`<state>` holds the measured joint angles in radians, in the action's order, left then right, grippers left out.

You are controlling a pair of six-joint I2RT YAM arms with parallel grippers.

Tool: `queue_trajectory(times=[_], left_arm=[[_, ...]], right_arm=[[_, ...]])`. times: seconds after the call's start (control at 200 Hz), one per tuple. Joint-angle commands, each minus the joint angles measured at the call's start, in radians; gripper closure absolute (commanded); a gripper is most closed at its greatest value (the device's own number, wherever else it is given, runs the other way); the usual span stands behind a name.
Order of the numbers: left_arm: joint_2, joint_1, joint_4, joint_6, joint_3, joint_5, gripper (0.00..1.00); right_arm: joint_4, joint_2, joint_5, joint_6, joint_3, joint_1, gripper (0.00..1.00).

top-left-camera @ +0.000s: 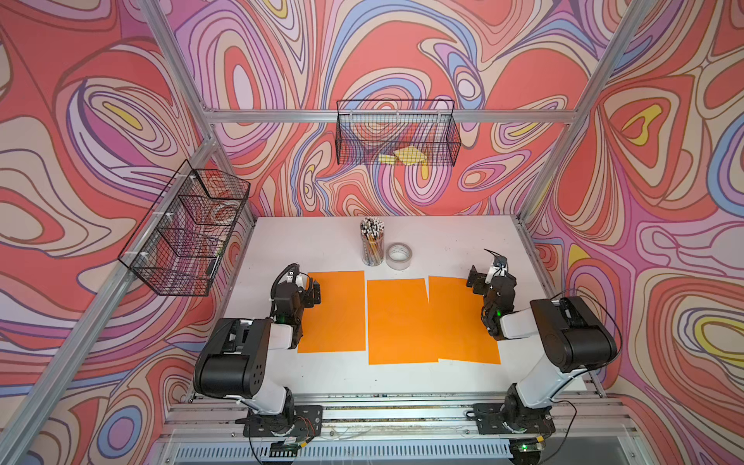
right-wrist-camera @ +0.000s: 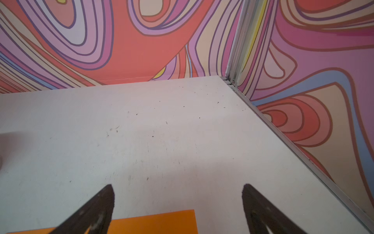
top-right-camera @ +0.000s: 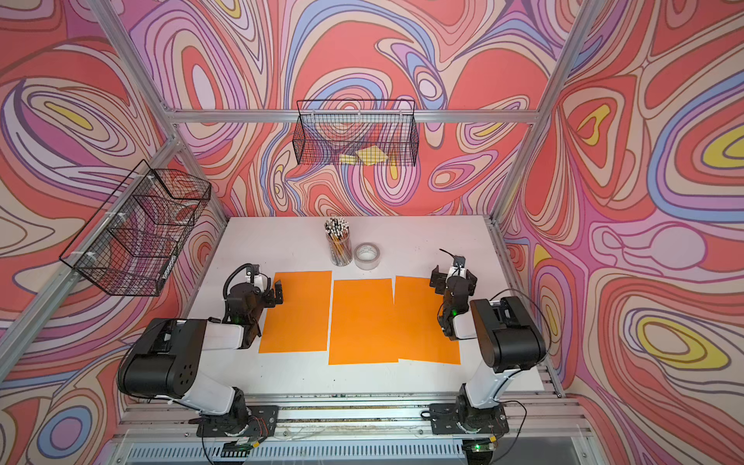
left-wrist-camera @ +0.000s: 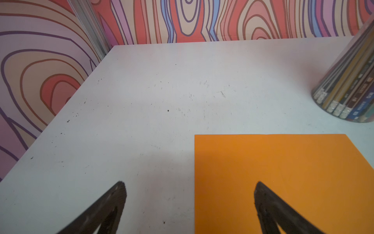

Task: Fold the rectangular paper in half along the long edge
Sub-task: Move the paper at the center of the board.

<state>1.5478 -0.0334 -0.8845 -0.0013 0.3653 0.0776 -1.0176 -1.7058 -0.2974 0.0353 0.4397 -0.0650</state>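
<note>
Three orange paper rectangles lay flat and unfolded across the middle of the white table [top-left-camera: 443, 237] in both top views. The left orange sheet [top-left-camera: 334, 318] was parted by a thin strip of bare table from the middle orange sheet [top-left-camera: 396, 326], whose other long side met or slightly overlapped the right orange sheet [top-left-camera: 463, 322]. The left gripper [top-left-camera: 309, 290], at centre-left of the frame, was poised at the upper left corner of the left orange sheet, its jaws spread wide and holding nothing. The left wrist view showed the long edge of that sheet [left-wrist-camera: 283, 182] running between the two dark fingers [left-wrist-camera: 269, 202], one over orange paper and one over bare table; whether either touched the surface could not be told. The right gripper [top-left-camera: 489, 277], at centre-right of the frame, was likewise wide apart and empty above the upper right corner of the right orange sheet. In the right wrist view that corner [right-wrist-camera: 162, 220] lay between its fingers, whose tips reached past the paper over bare table. A pencil cup [top-left-camera: 372, 245] and a tape roll [top-left-camera: 398, 256] stood just beside each other above the sheets, well apart from both grippers.
</note>
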Motion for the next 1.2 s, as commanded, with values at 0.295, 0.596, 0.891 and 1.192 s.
queue_trajectory(times=[0.295, 0.596, 0.891, 1.192], left_arm=[[-0.007, 0.009, 0.011, 0.001, 0.019, -0.024, 0.01], [-0.007, 0.012, 0.014, 0.0, 0.021, -0.031, 0.01], [-0.007, 0.017, 0.015, -0.002, 0.021, -0.04, 0.01], [-0.077, 0.017, 0.057, -0.032, 0.016, 0.033, 0.01]], right_arm=[[0.006, -0.002, 0.002, 0.003, 0.008, 0.005, 0.02], [0.005, -0.002, 0.003, 0.003, 0.007, 0.005, 0.02], [0.013, -0.003, 0.005, 0.005, 0.01, 0.005, 0.02], [0.013, 0.019, -0.032, 0.009, 0.0, 0.004, 0.02]])
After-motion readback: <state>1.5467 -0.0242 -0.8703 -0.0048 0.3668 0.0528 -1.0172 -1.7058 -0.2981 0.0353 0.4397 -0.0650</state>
